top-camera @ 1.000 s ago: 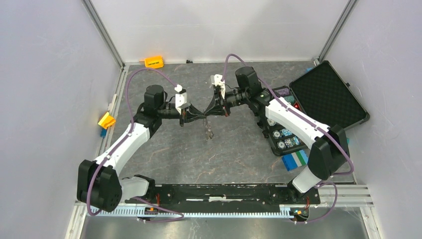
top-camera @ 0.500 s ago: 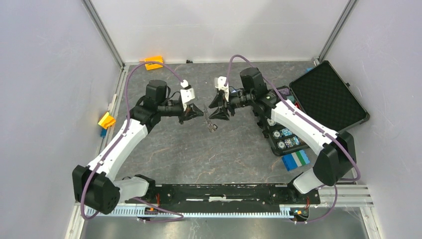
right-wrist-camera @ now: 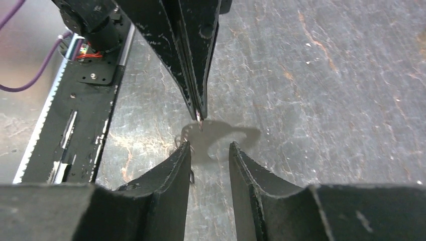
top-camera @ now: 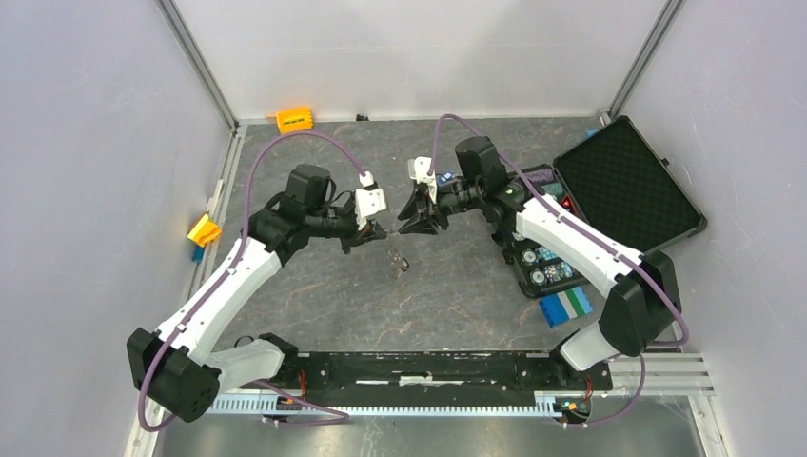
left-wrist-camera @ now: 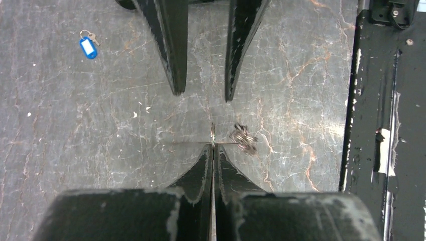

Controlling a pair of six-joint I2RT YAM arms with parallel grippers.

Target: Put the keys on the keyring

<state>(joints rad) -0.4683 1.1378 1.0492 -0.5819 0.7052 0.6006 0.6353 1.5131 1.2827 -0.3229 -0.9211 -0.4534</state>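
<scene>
My left gripper [top-camera: 381, 231] is shut on the keyring [left-wrist-camera: 212, 133], which shows only as a thin pale metal sliver, edge-on at the fingertips. It also shows at the tip in the right wrist view [right-wrist-camera: 199, 118], above a grey loop-shaped shadow. A blurred cluster of small metal rings [left-wrist-camera: 243, 138] dangles beside the tip, seen from above as a small dark bunch [top-camera: 400, 259]. My right gripper [top-camera: 407, 222] faces the left one a short gap away, open and empty. The blue-tagged key [left-wrist-camera: 88, 46] lies on the table beyond it. I cannot pick out the black-headed key.
An open black foam-lined case [top-camera: 628, 181] and a tray of small parts [top-camera: 542, 259] stand at the right. A blue-and-white block [top-camera: 566, 305] lies near the right arm's base. An orange block [top-camera: 295, 118] and a yellow piece [top-camera: 204, 229] sit at the back and left edges.
My right gripper has opened and drawn back from the left one. The two tips were together a second ago. The left arm shifted slightly, and the dangling cluster now hangs lower.
</scene>
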